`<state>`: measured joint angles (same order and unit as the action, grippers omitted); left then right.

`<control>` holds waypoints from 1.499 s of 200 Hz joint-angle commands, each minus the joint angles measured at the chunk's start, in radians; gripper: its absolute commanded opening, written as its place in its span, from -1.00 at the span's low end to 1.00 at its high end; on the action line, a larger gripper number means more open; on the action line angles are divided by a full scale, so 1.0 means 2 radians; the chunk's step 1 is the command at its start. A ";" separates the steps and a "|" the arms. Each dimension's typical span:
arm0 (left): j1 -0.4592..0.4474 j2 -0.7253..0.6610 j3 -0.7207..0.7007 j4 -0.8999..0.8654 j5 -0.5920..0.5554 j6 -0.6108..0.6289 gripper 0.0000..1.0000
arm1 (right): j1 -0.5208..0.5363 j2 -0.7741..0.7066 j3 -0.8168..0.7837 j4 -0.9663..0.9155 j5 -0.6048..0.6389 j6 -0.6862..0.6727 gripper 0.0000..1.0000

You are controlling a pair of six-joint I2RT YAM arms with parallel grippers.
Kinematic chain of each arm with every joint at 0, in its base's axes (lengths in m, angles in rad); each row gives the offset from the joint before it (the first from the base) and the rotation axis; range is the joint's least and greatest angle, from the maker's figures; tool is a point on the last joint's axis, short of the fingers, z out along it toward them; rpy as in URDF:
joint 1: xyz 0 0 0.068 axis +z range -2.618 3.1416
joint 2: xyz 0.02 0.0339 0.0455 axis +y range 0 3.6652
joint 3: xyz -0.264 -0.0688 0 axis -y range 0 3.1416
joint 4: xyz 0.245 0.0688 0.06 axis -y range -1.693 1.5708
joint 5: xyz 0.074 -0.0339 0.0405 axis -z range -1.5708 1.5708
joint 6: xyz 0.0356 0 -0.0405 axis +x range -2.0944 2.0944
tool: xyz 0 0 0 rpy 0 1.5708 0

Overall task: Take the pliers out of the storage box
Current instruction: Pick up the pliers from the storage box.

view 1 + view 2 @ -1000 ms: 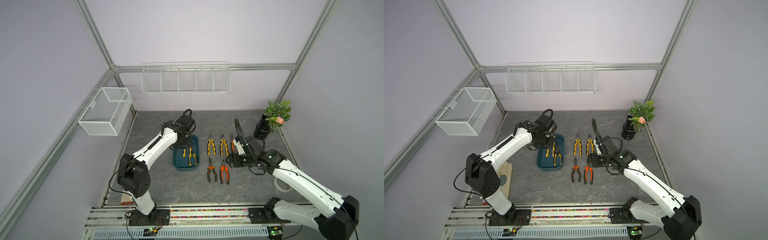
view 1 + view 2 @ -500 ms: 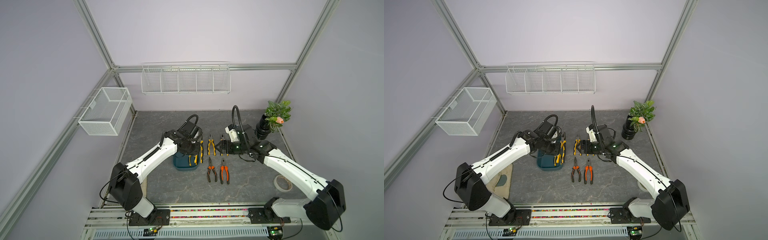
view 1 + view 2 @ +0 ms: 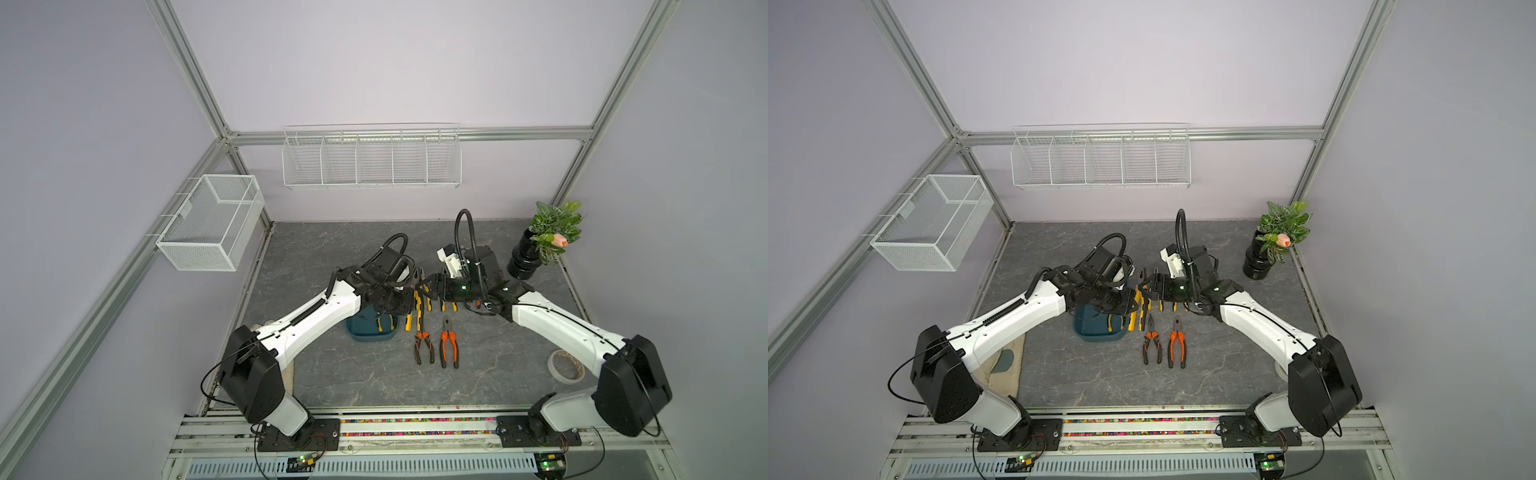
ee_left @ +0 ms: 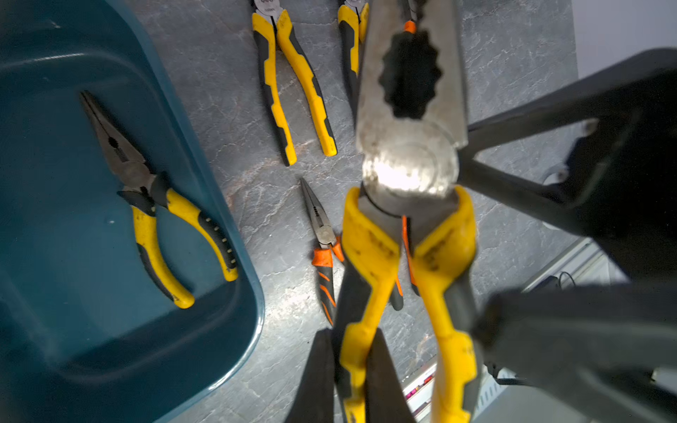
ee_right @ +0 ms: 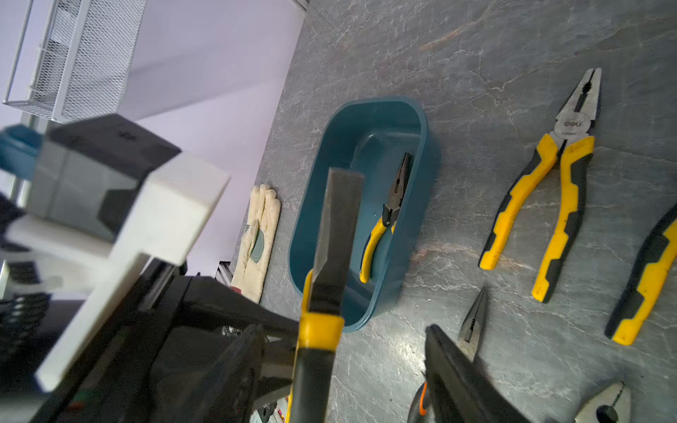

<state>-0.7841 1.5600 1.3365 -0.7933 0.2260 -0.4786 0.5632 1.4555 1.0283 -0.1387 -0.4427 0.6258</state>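
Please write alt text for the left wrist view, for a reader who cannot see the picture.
The left end effector grips one handle of yellow-handled pliers held above a grey table, with the open right end effector at their head. Beside them, a teal storage box holds one needle-nose pliers, and other pliers lie on the table.

My left end effector and right end effector nose to nose above counter. Held yellow pliers bridge gap, no way through between them. Right fingers spread either side of pliers head, slim gaps only. Directly below both: yellow pair and orange needle-nose on counter, no clear set-down. Below, beside left end effector: storage box, low walls, yellow needle-nose on floor, rest bare. I see open counter on base side of both end effectors.
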 commanded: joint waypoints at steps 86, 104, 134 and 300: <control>-0.007 0.001 0.004 0.050 0.033 -0.018 -1.00 | -0.003 0.054 0.028 0.041 -0.026 0.026 -0.21; -0.007 0.002 0.004 0.051 0.031 -0.019 -1.00 | -0.003 0.053 0.025 0.046 -0.028 0.031 -0.50; -0.007 0.007 0.004 0.050 0.029 -0.021 -1.00 | -0.003 0.048 0.022 0.044 -0.026 0.032 -0.87; -0.008 -0.003 -0.029 0.068 0.020 -0.025 -0.01 | -0.055 0.037 -0.010 0.162 -0.064 0.188 -0.87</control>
<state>-0.7971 1.5669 1.2953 -0.6773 0.2699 -0.5362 0.4603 1.5467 1.0100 0.0589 -0.4919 0.9020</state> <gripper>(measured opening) 0.517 0.203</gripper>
